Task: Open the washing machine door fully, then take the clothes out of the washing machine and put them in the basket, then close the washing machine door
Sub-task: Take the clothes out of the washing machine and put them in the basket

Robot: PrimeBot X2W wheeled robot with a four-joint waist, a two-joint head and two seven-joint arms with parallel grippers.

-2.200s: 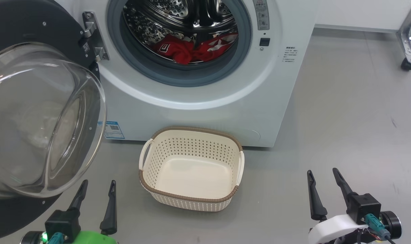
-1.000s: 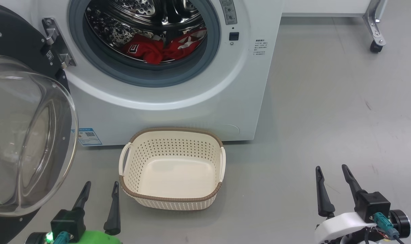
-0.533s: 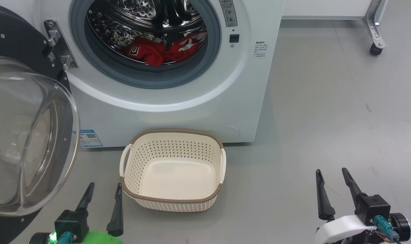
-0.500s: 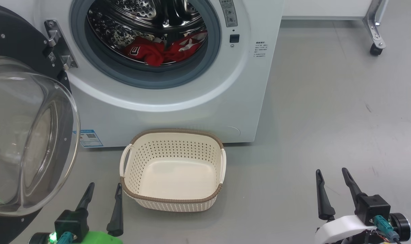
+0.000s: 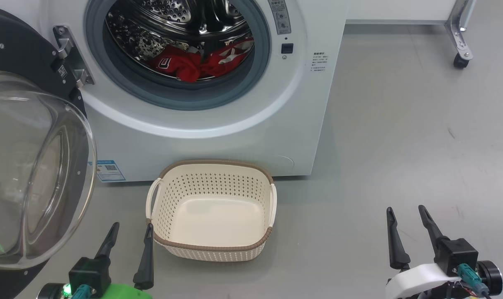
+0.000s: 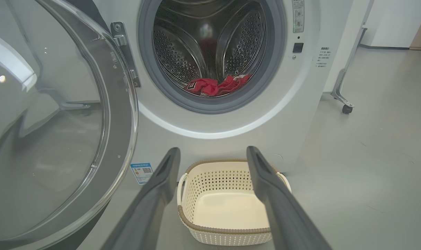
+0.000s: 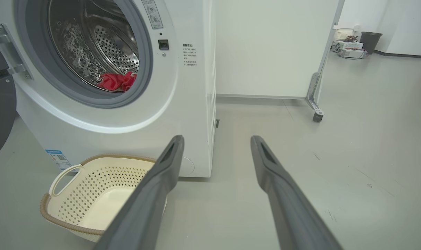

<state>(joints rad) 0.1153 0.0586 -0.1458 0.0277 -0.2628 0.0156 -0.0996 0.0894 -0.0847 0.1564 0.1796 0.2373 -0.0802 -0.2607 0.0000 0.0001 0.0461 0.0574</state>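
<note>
**Clothes: Soft Load**

The clothes (image 5: 195,65) lie crumpled low in the washing machine (image 5: 218,137), top centre of the head view. I judge them light, limp and likely to snag, so pinch the raised middle bunch, not an edge. My left gripper (image 5: 132,226) and right gripper (image 5: 405,209), at the bottom corners, stand spread apart, holding nothing. The basket (image 5: 212,247) sits below centre.

Washing machine door (image 5: 27,166) (swung left) leaves port (image 5: 181,96) unblocked.

On the washing machine (image 5: 201,141): blue QR-code label (image 5: 106,171), printed notice (image 5: 319,62), warning sticker (image 5: 279,16); all wording illegible.
</note>
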